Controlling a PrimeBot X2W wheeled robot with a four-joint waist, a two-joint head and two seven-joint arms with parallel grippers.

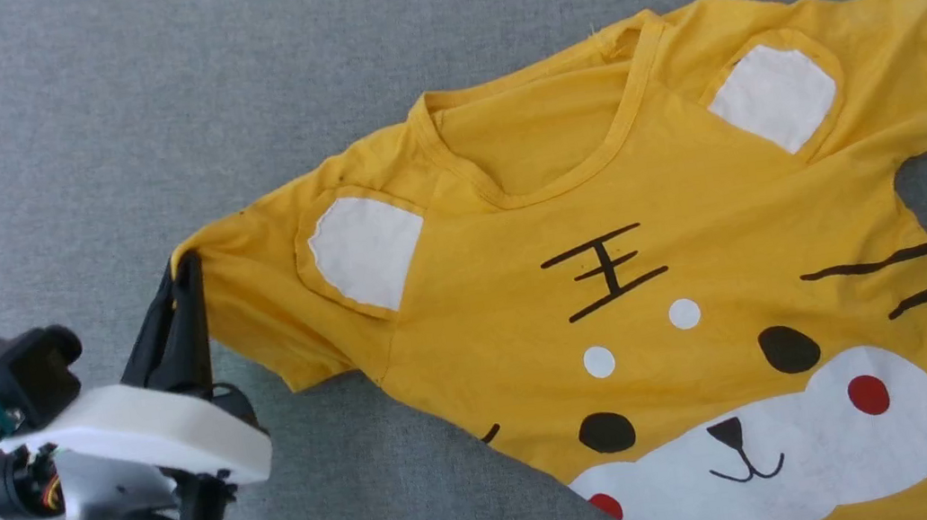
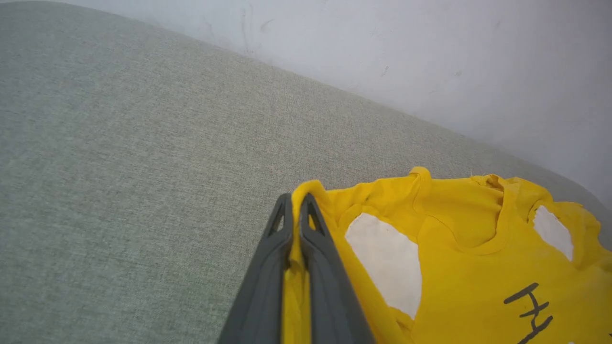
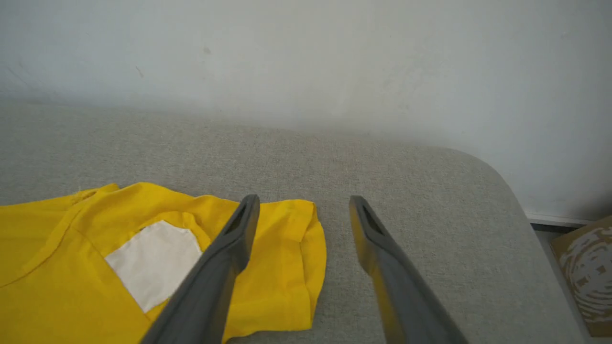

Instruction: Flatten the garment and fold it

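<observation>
The garment (image 1: 655, 269) is a bright yellow T-shirt with a tiger face, lying face up on the grey cushioned surface (image 1: 135, 116), neck toward the far side. My left gripper (image 1: 180, 273) is shut on the hem of the sleeve on my left, and the left wrist view shows yellow cloth (image 2: 430, 258) pinched between the two dark fingers (image 2: 267, 267) of the left gripper (image 2: 296, 200). My right gripper (image 3: 306, 203) stands open short of the other sleeve (image 3: 287, 267), with nothing between its fingers.
A pale wall (image 2: 430, 57) rises behind the cushion's far edge. At the right the cushion ends in a rounded corner (image 3: 497, 191), with a cardboard box (image 3: 583, 272) on the floor beyond it. Bare cushion lies left of the shirt.
</observation>
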